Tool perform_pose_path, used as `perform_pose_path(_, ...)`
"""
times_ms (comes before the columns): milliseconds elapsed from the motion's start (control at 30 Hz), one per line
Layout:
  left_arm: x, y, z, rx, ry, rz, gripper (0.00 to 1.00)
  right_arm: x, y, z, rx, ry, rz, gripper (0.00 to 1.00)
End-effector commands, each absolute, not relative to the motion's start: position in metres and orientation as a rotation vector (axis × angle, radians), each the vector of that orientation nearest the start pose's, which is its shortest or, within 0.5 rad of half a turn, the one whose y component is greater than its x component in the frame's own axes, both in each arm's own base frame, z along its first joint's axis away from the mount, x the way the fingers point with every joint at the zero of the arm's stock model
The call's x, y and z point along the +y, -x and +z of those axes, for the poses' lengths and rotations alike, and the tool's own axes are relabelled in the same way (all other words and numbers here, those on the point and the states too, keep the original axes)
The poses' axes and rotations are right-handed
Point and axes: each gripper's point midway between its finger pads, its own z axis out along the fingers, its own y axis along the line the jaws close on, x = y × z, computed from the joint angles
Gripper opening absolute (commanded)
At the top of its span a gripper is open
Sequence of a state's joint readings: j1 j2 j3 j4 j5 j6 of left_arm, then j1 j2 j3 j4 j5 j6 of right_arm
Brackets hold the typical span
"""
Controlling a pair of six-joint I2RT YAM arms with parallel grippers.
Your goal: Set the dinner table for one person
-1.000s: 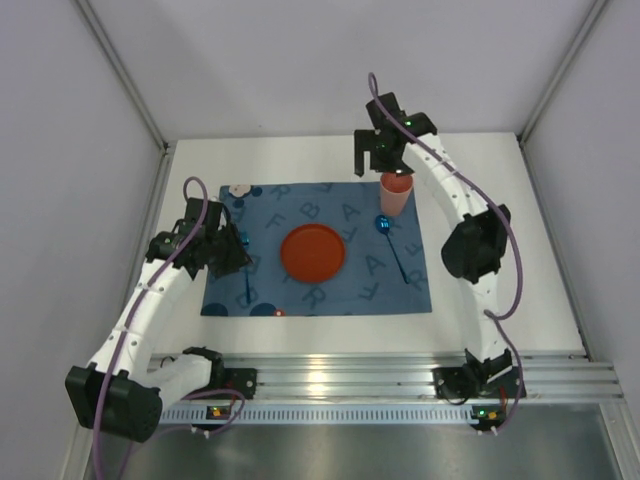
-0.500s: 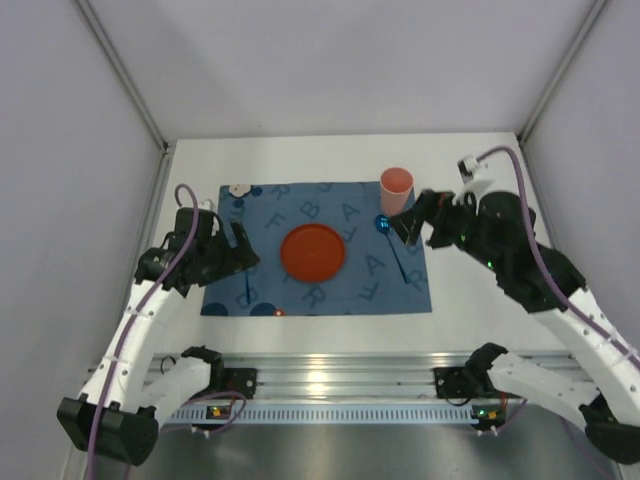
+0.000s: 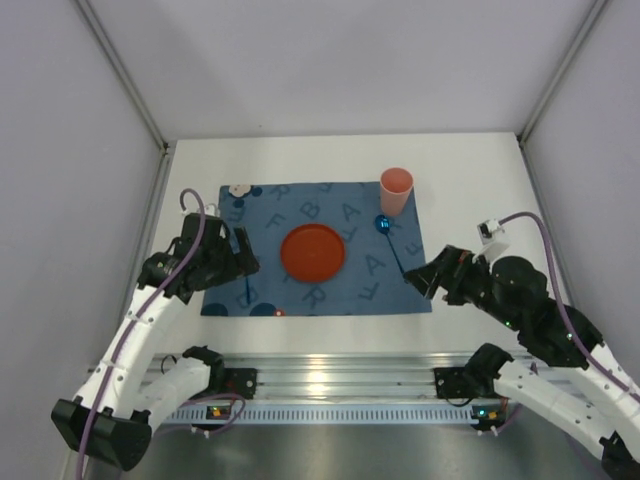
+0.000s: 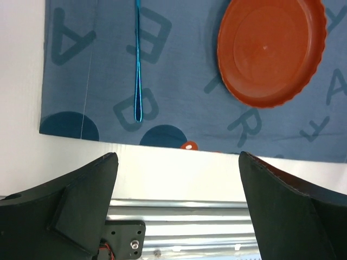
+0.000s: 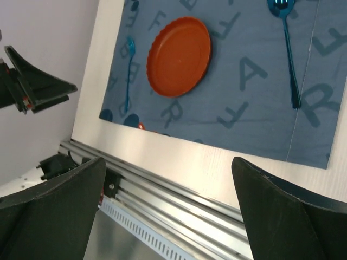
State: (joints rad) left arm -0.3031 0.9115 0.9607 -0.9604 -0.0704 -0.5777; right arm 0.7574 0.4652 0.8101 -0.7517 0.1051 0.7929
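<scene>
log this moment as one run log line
left claw open, empty | right claw open, empty | plate centre of placemat | cup at its far right corner | left utensil, right utensil flanking plate

The dinner table (image 3: 480, 175) — flat, white, rectangular — lies level, 1 aluminium rail (image 3: 330, 375) along its near edge.

Top view looks straight down on the whole bench (image 3: 480, 170); both wrist views look down from nearer, sharing the orange plate (image 4: 271, 51).
</scene>
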Motion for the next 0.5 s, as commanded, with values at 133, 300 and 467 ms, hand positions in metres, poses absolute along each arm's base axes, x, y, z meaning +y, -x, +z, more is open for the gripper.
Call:
perform_pose_path(133,-0.08,-0.256,0.221,2.162,0.378,-0.357,0.99,0.178,-0.166,0.236,2.179,-0.155,0.861,1.0)
perform_pose_path(300,-0.073,-0.284,0.24,1.995,0.06,-0.218,0.98,0.184,-0.161,0.234,2.168,-0.128,0.915,1.0)
perform_pose_path(467,-0.051,-0.308,0.236,1.882,0.129,-0.067,0.99,0.17,-0.154,0.248,2.05,-0.029,0.913,1.0)
